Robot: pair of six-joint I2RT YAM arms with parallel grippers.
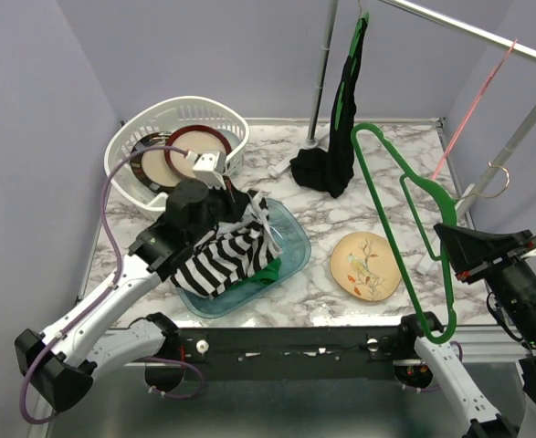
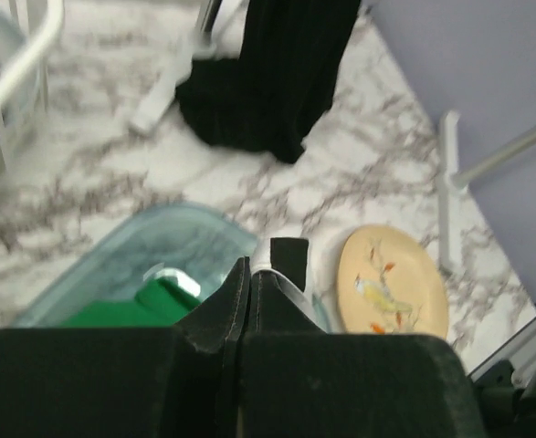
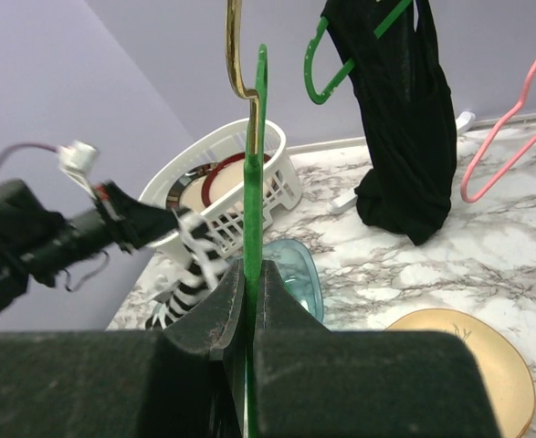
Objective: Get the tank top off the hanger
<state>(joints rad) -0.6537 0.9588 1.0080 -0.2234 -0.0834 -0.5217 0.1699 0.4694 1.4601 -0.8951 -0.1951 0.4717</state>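
Striped tank top (image 1: 220, 260) is off the green hanger (image 3: 252, 219), bunched, draping from the left tool (image 2: 249, 274) near-left onto the teal tray (image 1: 290, 235). Left tool is closed, pinching a white strap. Right tool (image 3: 252, 274) is clamped on the hanger, held above the surface (image 1: 341, 205), long axis running far-to-near and edge-on upright in the wrist view.

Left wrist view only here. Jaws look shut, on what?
Observer: The left gripper is shut on the striped tank top, over the teal bin.
Operator: Is the hanger inside it?
Observer: No. The green hanger is bare, pinched in the right gripper.
Operator: Other hangers around?
Observer: A second green hanger carries the black garment; a pink hanger hangs empty.
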